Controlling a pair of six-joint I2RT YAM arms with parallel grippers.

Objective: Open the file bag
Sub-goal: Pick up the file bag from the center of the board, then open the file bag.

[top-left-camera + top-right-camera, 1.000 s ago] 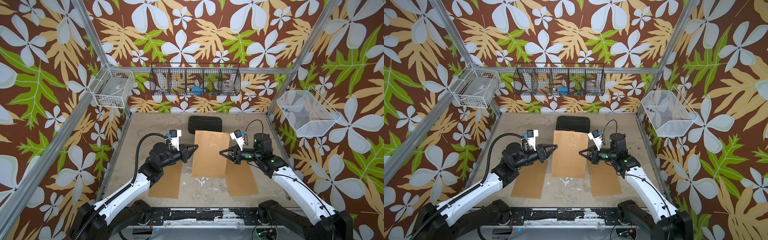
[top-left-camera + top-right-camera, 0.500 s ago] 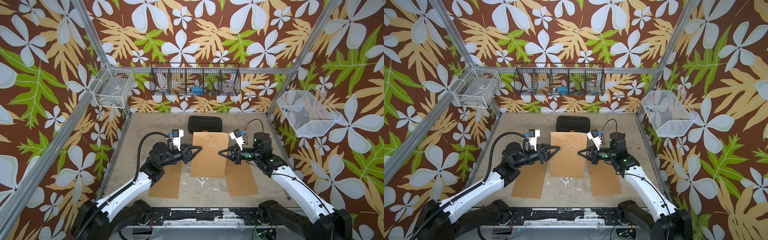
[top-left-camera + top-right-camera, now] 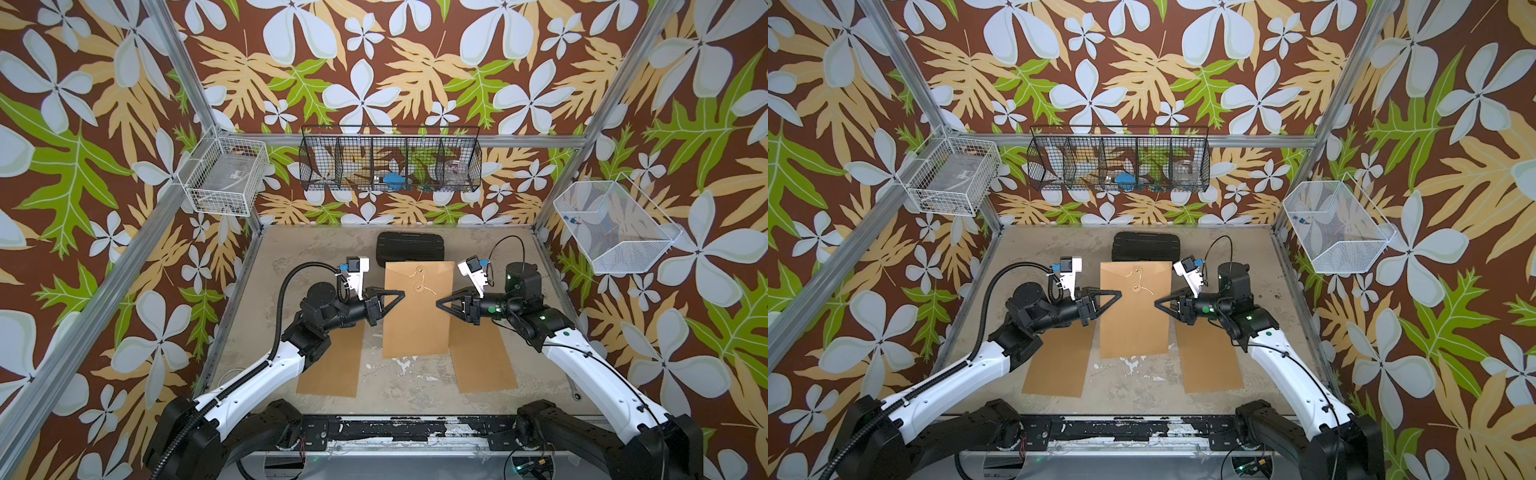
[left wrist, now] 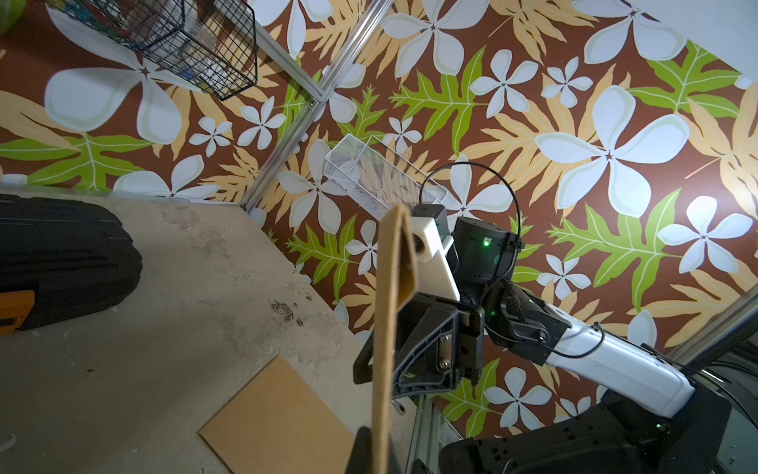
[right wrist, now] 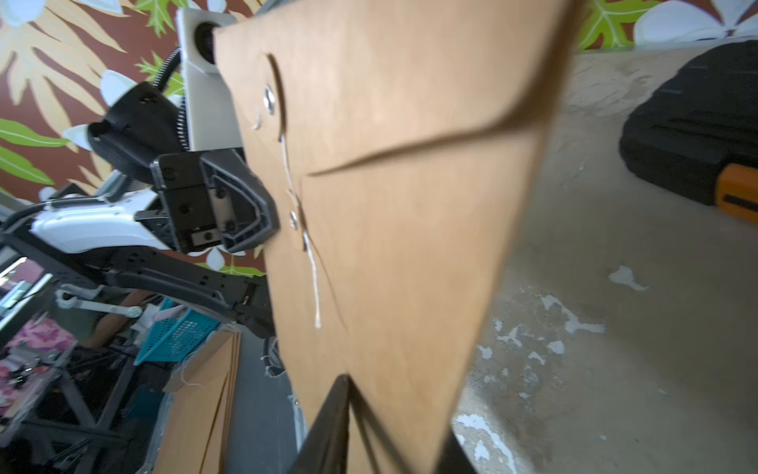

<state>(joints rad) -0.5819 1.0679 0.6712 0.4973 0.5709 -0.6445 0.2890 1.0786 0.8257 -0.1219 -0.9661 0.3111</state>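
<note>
Above the table (image 3: 299, 253), left gripper (image 3: 401, 294) pinches the file bag (image 3: 415, 328); right gripper (image 3: 438, 303) straddles it, grip unclear.

The file bag (image 3: 417, 316) is plain light brown, with a thin white string (image 5: 315, 283) and two small silver buttons (image 5: 269, 98). Behind the file bag, the case (image 3: 410, 248) is black with an orange bit (image 5: 738, 193). Beside the file bag lie two brown sheets (image 3: 332, 365). The worktop (image 3: 316, 249) is grey-tan with white flecks. The walls (image 3: 374, 62) are dark brown with white flowers and green and tan leaves.
</note>
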